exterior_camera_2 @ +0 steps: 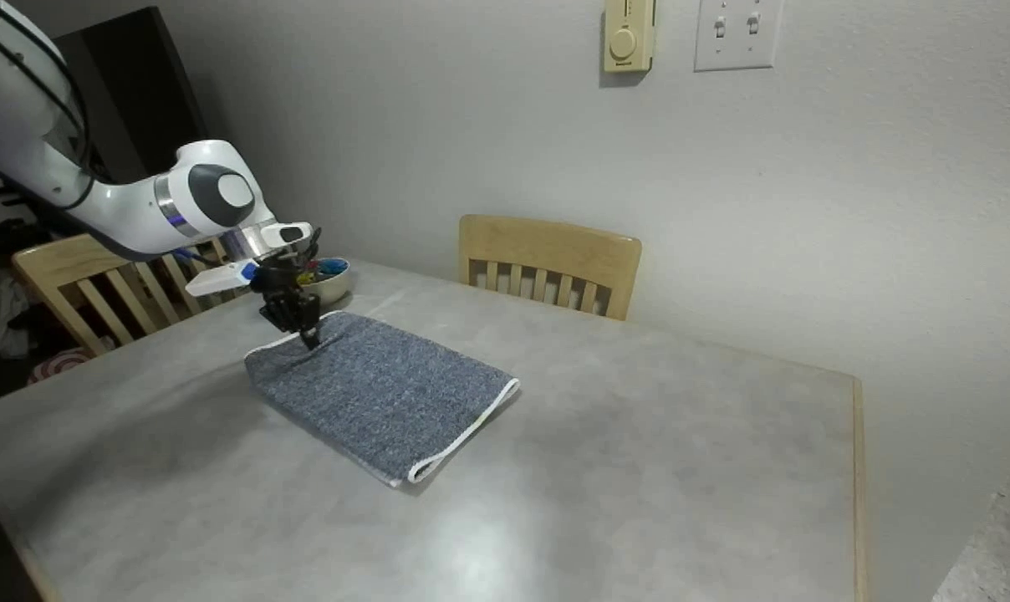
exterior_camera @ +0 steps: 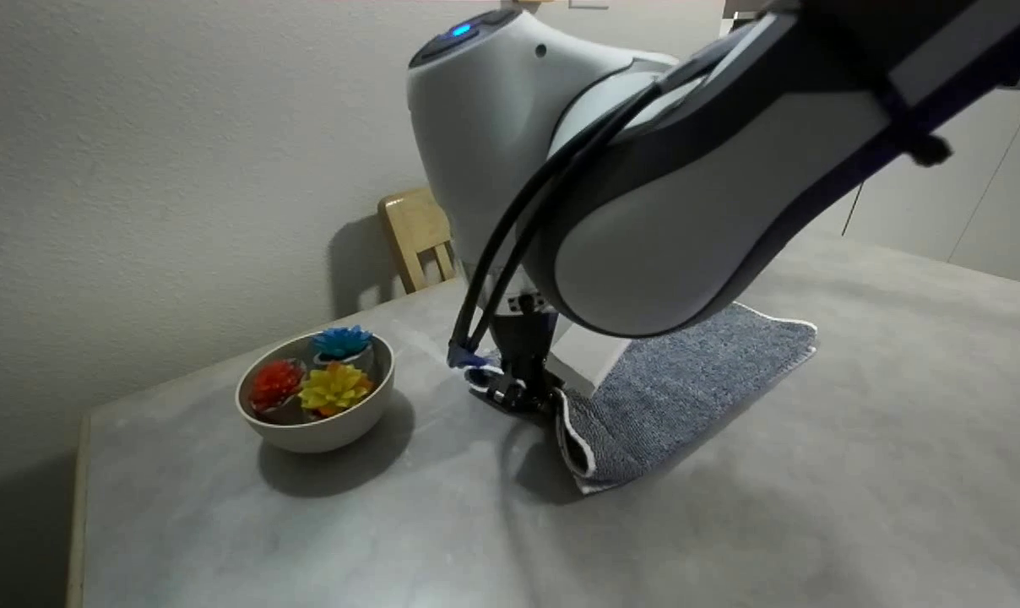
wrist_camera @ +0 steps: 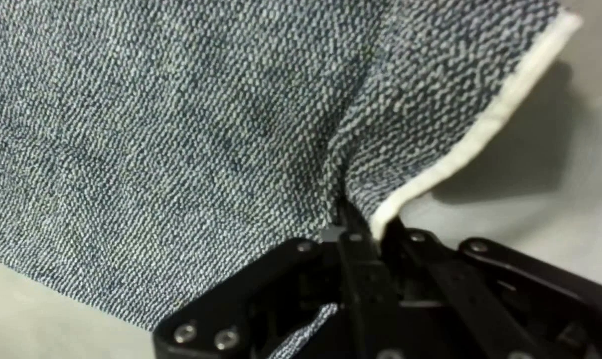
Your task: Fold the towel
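Low in the wrist view, my pincer (wrist_camera: 373, 225) nips the blue-grey terry towel (wrist_camera: 181, 149) by its white-edged border; how deep, I can't tell.

A large grey table (exterior_camera_2: 639, 468) with a mottled top and a pale wooden edge (exterior_camera_2: 859, 485) fills the foreground. Behind it rises a plain, pale grey wall (exterior_camera_2: 806, 209), lightly textured, with a cream thermostat (exterior_camera_2: 629, 33) mounted on it and, to the right, a white double light switch (exterior_camera_2: 737, 40). A light wooden chair (exterior_camera_2: 547, 242) with a slatted back stands between the table and the wall; another slatted chair (exterior_camera_2: 74, 259) sits toward the left, near a tall dark panel (exterior_camera_2: 141, 92) too dim to identify. In an exterior view, flat white panels (exterior_camera: 924, 207) with thin seams show at the far right. Glare (exterior_camera_2: 476, 548) brightens a patch of the table.
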